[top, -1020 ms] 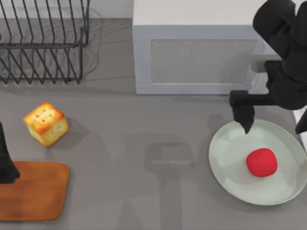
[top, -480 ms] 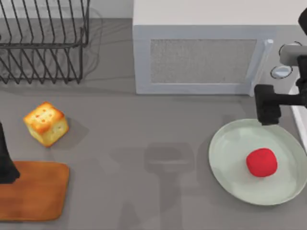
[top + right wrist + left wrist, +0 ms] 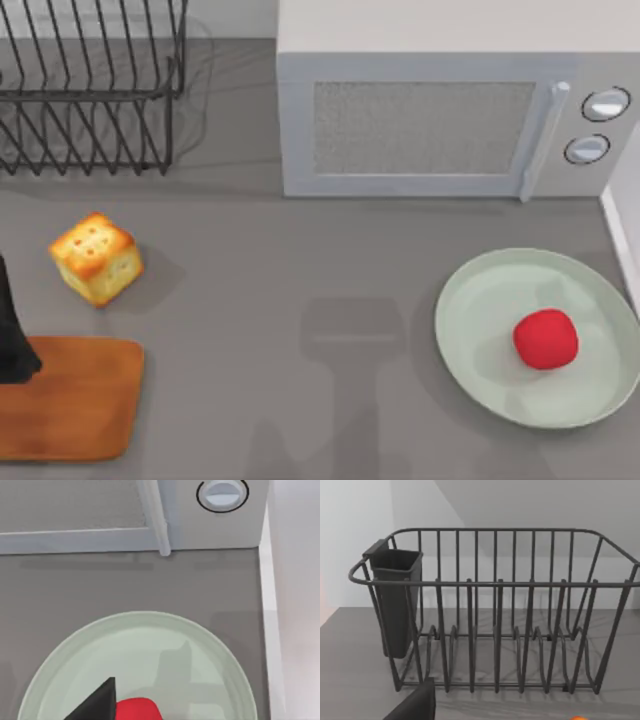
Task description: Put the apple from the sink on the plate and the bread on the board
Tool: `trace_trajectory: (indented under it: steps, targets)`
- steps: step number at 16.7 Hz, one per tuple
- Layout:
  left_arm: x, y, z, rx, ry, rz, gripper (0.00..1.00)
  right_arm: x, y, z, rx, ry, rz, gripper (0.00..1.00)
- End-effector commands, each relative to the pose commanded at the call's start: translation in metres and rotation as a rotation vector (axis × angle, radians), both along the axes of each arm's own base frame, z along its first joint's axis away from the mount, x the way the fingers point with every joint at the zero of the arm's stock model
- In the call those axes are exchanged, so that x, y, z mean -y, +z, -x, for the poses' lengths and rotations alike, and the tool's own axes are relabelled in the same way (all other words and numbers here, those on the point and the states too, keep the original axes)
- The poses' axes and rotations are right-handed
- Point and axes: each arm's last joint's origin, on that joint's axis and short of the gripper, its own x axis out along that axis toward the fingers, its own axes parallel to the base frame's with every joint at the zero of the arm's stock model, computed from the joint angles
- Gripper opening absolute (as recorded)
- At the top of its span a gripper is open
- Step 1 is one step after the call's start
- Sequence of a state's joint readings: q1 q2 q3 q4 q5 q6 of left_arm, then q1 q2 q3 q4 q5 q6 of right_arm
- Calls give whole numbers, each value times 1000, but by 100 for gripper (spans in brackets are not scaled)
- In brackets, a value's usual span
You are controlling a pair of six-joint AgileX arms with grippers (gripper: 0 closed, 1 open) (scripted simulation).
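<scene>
Apple [image 3: 545, 338] on plate [image 3: 480, 300]; bread [image 3: 96, 257] off board [image 3: 80, 400]. Left hand [image 3: 12, 340] aperture: cannot tell. Risk: nudging the loose cube away.

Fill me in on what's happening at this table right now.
Nothing is being held at this moment. The apple lies on the plate at the table's right, so that half looks done. The bread sits on the bare table, apart from the board at the left edge. The left arm is over the board's edge.
</scene>
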State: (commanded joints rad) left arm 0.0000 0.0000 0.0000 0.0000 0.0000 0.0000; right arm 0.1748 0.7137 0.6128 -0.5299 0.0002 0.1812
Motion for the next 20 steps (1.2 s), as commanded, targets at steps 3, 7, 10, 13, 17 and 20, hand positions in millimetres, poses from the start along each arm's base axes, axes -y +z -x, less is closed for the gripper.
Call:
trace_trajectory:
  steps: [3,7,10,13,17,20]
  targets:
    - [0,0,0,0,0,0,100,14,-29,30,262,-32,22,100]
    - [0,0,0,0,0,0,100,24,-69,46,520,-81,77,100]
    - [0,0,0,0,0,0,100,28,-86,48,623,-106,111,100]
    - [0,0,0,0,0,0,100,28,-90,48,642,-112,118,100]
    - [0,0,0,0,0,0,100,28,-90,48,642,-112,118,100]
    - [0,11,-1,-45,-4,-22,100,28,-90,48,642,-112,118,100]
